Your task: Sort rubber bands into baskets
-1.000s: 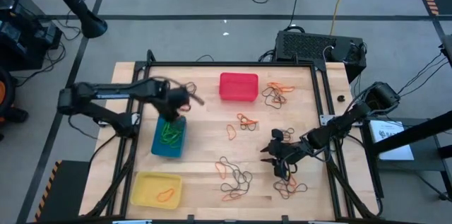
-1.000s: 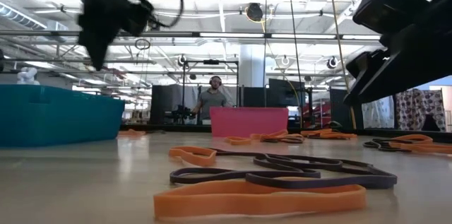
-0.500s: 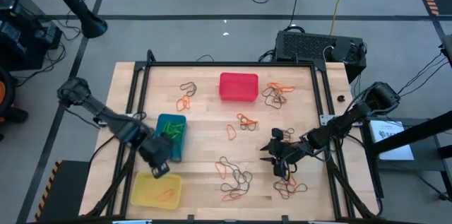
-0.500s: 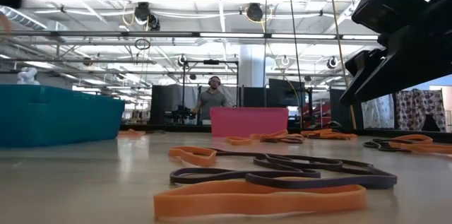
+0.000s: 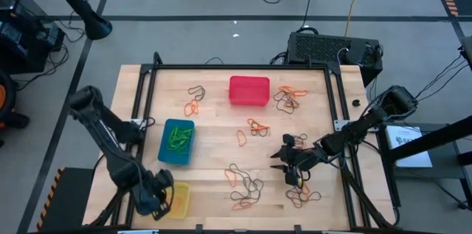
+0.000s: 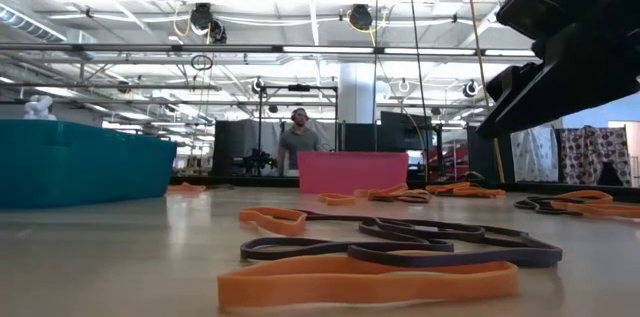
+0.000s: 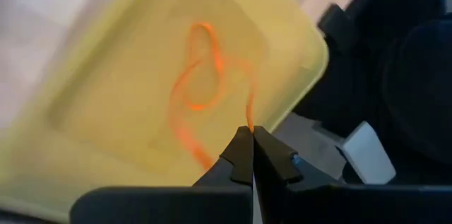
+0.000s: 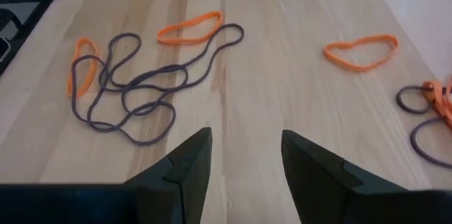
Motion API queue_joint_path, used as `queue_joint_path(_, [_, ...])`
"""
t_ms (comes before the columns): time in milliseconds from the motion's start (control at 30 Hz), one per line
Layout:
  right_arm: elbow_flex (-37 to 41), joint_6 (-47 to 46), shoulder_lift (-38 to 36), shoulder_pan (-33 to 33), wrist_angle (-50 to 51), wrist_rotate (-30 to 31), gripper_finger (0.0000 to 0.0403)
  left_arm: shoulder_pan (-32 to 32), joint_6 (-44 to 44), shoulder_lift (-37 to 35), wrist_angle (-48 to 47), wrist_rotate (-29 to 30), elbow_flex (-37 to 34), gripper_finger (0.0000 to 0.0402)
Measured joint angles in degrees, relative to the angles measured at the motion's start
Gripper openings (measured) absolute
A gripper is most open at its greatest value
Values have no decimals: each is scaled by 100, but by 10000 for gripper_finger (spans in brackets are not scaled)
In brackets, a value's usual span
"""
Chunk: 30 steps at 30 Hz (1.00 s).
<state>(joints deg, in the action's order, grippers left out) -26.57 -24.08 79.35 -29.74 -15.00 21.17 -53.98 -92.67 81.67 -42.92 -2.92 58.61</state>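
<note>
The yellow basket stands at the near left, the blue basket with green rubber bands beyond it, and the red basket at the far middle. My left gripper hovers over the yellow basket, shut on an orange rubber band. More orange band shows over the basket's floor. My right gripper stands open at the near right, with bare wood between its fingers. Dark and orange rubber bands lie just ahead of it. My left gripper pinches one thin strand of the orange rubber band at the very tips of its two fingers, coming steeply from above. The strand runs away from the tips over the yellow basket's inside. I cannot tell whether its far end rests on the floor.
Loose bands lie in clusters on the wooden table: near the front middle, at the near right, mid-table, beside the red basket and at the far left. A black frame borders the table. A person stands far behind.
My left gripper has swung from above the blue basket's far end toward the table's near edge, passing along that basket's left side, and now stands over the yellow basket. It has turned only a little on the way and stayed shut.
</note>
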Motion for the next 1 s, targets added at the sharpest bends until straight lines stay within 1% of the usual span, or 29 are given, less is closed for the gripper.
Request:
queue_joint_path(167, [0, 244, 0, 0, -132, 0, 165, -48, 3, 476, 388, 23, 0, 0])
queue_joint_path(233, [0, 298, 0, 2, -150, 0, 165, -46, 3, 657, 517, -69, 0, 1])
queue_joint_path(433, [0, 566, 0, 4, -166, 4, 165, -37, 42, 1019, 439, -150, 0, 18])
queue_joint_path(500, [0, 607, 0, 19, -212, 2, 165, 8, 51, 1059, 433, -152, 0, 24])
queue_joint_path(600, [0, 733, -2, 61, -387, 2, 165, 120, 346, 1060, 372, -147, 0, 32])
queue_joint_path(733, [0, 870, -2, 153, -487, 2, 165, 309, 737, 1060, 71, -139, 0, 44])
queue_joint_path(800, [0, 872, -2, 203, -501, 2, 165, 412, 757, 1060, -74, -151, 0, 53])
queue_joint_path(933, [0, 864, -2, 245, -498, 2, 165, 625, 765, 1058, -428, -579, 0, 80])
queue_joint_path(1000, [0, 867, -2, 245, -496, 0, 165, 702, 830, 1057, -479, -696, 0, 97])
